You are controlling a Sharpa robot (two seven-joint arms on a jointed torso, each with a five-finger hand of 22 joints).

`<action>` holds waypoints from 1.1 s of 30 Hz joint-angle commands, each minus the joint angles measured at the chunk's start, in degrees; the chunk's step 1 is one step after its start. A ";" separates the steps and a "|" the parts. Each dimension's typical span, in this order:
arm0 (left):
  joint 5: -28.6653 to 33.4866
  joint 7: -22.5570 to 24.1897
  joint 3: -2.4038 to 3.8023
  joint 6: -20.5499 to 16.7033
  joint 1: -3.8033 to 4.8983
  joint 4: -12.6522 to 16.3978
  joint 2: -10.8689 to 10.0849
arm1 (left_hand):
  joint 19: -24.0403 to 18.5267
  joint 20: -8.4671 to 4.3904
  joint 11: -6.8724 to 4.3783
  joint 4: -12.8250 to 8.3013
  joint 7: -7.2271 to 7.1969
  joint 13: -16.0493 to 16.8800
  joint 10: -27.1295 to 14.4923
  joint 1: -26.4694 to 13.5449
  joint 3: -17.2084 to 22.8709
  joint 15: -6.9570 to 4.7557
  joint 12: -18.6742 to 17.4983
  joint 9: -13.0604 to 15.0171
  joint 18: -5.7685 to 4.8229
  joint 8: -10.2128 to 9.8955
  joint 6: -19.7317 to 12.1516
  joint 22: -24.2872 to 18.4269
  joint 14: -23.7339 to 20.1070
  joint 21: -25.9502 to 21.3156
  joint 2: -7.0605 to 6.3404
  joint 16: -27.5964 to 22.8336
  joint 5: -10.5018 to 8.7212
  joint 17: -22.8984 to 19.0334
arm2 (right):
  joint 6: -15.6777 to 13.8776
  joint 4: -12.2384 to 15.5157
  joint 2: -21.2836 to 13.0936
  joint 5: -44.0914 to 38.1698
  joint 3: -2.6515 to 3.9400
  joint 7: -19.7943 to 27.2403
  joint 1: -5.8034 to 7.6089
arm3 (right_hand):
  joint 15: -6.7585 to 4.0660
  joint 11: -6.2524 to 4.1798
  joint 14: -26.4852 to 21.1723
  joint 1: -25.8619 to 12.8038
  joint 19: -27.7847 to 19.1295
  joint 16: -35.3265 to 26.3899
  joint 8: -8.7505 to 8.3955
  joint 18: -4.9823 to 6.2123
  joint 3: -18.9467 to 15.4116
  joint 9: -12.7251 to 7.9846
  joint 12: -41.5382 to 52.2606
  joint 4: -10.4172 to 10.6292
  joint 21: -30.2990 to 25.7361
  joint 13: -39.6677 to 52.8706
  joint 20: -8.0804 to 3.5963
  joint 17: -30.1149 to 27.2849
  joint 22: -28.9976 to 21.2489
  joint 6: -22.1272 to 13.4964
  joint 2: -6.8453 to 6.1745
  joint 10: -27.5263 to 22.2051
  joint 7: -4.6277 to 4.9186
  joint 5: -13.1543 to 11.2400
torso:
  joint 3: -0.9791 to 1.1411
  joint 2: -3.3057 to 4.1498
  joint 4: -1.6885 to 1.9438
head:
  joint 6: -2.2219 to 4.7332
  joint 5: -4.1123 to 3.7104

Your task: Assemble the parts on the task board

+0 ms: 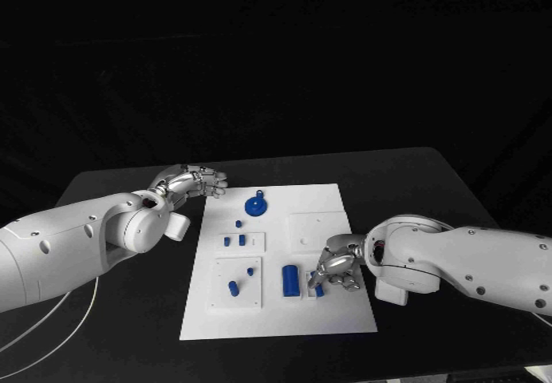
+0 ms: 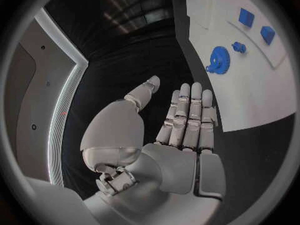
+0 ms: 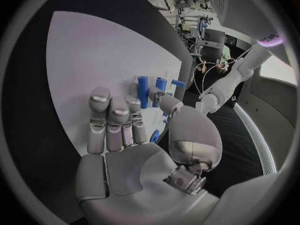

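**Here, both hands at the task board, the right by a blue part, the left empty**

Plainly, the fingers [image 2: 187,115] of the left hand [image 1: 193,183] lie straight and side by side, the thumb standing off to one side, and nothing is in them. This hand hovers over the black bench [image 1: 115,187] just off the far left corner of the task board [image 1: 333,315].

The fingers [image 3: 112,120] of the right hand [image 1: 335,268] are curled toward the thumb, with a blue piece between them. In the head view this hand sits over the right half of the board, toward its near edge, with its fingertips right at the small upright blue piece [image 1: 317,281]. Whether they touch it cannot be told. In the right wrist view, blue pegs [image 3: 143,90] stand just past the fingertips.

The white board lies in the middle of the bench, long side running away from the robot. Near its far edge lies a blue gear [image 1: 257,207], which the left wrist view also shows, with a small blue peg [image 1: 239,224] just beside it. Two small blue blocks [image 1: 234,238] sit in a recessed panel on the left half. Nearer the robot, another panel holds an oblong blue piece [image 1: 234,288] and a small one beside it. A larger blue cylinder [image 1: 290,279] lies to the right of that panel, near the right hand
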 commanded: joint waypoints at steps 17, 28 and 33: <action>-0.18 0.34 0.04 0.76 0.01 0.17 -0.28 | 0.03 0.17 0.01 0.31 0.02 -0.10 -0.51 -0.37 0.12 0.38 0.06 -0.11 0.96 0.24 -0.53 0.13 0.07 -0.35 0.06 -0.44 -0.35 0.18 | 0.72 -0.48 0.99 -0.39 -0.04 0.94 -0.47 | -0.37 0.04 0.16 -1.62 0.16 -0.19 -0.02 1.69 -3.05 -0.04 0.34 0.05 0.16 -0.07 -0.25 0.05 0.05 -0.02 -0.56 0.06 0.33 1.60 | 0.05 -0.01 -0.13 | -0.14 0.41; -0.18 0.34 0.04 0.86 0.01 0.23 -0.38 | 0.03 0.17 0.02 0.30 0.03 -0.10 -0.53 -0.38 0.11 0.38 0.05 -0.11 0.96 0.24 -0.55 0.16 0.08 -0.37 0.03 -0.47 -0.36 0.24 | 0.66 -0.43 1.09 -0.39 -0.03 1.18 -0.53 | -0.40 0.04 0.12 -3.11 0.10 -0.23 -0.05 1.69 -6.36 0.00 0.32 0.25 0.13 -0.11 -0.35 0.08 0.02 -0.13 -2.08 -0.04 0.32 0.98 | 0.03 -0.01 -0.11 | -0.45 0.38; -0.18 0.33 0.04 0.86 0.01 0.22 -0.37 | 0.04 0.18 0.03 0.32 0.04 -0.11 -0.55 -0.41 0.10 0.38 0.04 -0.12 0.96 0.23 -0.57 0.18 0.09 -0.39 0.02 -0.49 -0.38 0.27 | 0.59 -0.46 1.11 -0.39 -0.03 1.27 -0.54 | -0.43 0.01 0.08 -3.78 0.01 -0.25 -0.06 1.69 -8.15 0.03 0.31 0.22 0.09 -0.12 -0.42 0.10 0.00 -0.17 -2.72 -0.09 0.30 0.76 | 0.01 0.00 -0.08 | -0.50 0.50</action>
